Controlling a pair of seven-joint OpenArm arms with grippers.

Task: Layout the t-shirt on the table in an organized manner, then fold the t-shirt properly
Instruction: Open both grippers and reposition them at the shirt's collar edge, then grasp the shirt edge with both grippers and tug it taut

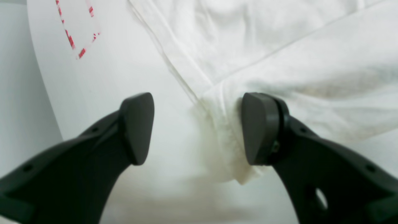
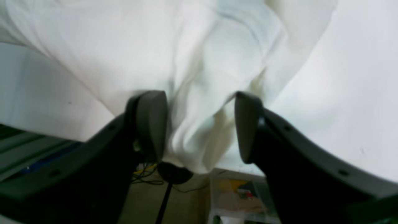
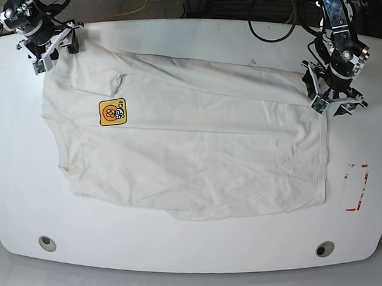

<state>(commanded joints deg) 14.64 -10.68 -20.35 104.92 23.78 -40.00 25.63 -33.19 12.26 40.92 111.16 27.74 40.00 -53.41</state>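
Observation:
The off-white t-shirt [image 3: 191, 149] lies spread across the white table [image 3: 183, 254], with a small orange print [image 3: 112, 112] showing near its left end. My left gripper [image 1: 197, 129] is open at the shirt's far right corner. A bunched corner of cloth [image 1: 224, 137] sits between its fingers and touches the right pad [image 1: 256, 129]. In the base view that gripper [image 3: 329, 104] is at the right. My right gripper [image 2: 199, 124] is open around a hanging fold of the t-shirt [image 2: 192, 133] at the table's far left corner [image 3: 55, 52]; this view is blurred.
A red tape rectangle [image 3: 356, 186] marks the table right of the shirt and also shows in the left wrist view as red tape [image 1: 74, 34]. Two metal grommets [image 3: 47, 243] [image 3: 322, 249] sit near the front edge. Beyond the table edge, the right wrist view shows cables [image 2: 146, 177] and the floor.

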